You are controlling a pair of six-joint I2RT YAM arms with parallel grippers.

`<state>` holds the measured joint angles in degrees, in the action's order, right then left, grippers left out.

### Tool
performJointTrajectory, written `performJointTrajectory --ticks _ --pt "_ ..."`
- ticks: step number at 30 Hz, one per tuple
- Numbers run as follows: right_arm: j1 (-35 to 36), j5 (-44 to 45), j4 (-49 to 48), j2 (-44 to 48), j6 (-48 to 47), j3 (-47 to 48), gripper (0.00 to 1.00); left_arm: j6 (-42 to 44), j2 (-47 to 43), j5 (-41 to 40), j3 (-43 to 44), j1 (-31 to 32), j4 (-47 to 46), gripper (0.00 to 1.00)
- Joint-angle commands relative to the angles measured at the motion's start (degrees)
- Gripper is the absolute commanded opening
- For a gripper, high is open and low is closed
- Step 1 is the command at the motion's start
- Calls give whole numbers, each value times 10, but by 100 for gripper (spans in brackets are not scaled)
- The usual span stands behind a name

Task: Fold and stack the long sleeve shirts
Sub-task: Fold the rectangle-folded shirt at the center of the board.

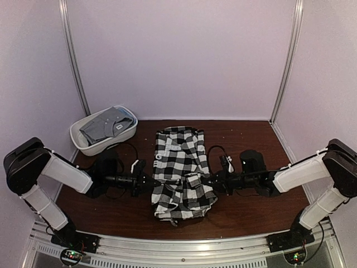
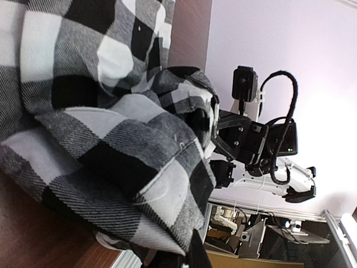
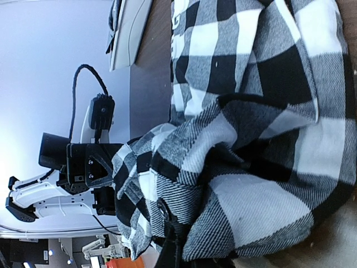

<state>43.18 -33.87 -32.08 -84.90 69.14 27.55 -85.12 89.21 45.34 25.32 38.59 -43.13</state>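
now, shirts: two; checked shirt (image 1: 181,167) on table (image 1: 245,212), grey shirt (image 1: 105,127) in tub (image 1: 85,146)
hands: two; left hand (image 1: 151,181), right hand (image 1: 206,180) pinch its sides

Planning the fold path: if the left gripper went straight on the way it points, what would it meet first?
The checked shirt: the left gripper is shut at its edge. Beyond the cloth, the right gripper faces it, seemingly in line.
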Motion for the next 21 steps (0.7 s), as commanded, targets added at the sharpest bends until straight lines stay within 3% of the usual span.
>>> performJointTrajectory --ticks 1,3,6,10,14,21 --pt "-32 -17 -42 -61 11 43 0 -84 57 6 4 -32 -143 0" --pt "-42 -23 -65 -98 15 57 1 -94 88 4 17 -40 -171 0" --pt "-52 -27 -81 -133 12 75 15 -95 126 -8 28 -47 -186 0" --pt "-51 -21 -79 -129 -2 76 33 -83 150 -7 36 -49 -203 26" --pt "-50 2 -19 -91 -46 69 45 -48 132 -7 38 -49 -178 50" --pt "-37 49 83 -43 -116 56 51 45 80 -13 47 -49 -48 67"
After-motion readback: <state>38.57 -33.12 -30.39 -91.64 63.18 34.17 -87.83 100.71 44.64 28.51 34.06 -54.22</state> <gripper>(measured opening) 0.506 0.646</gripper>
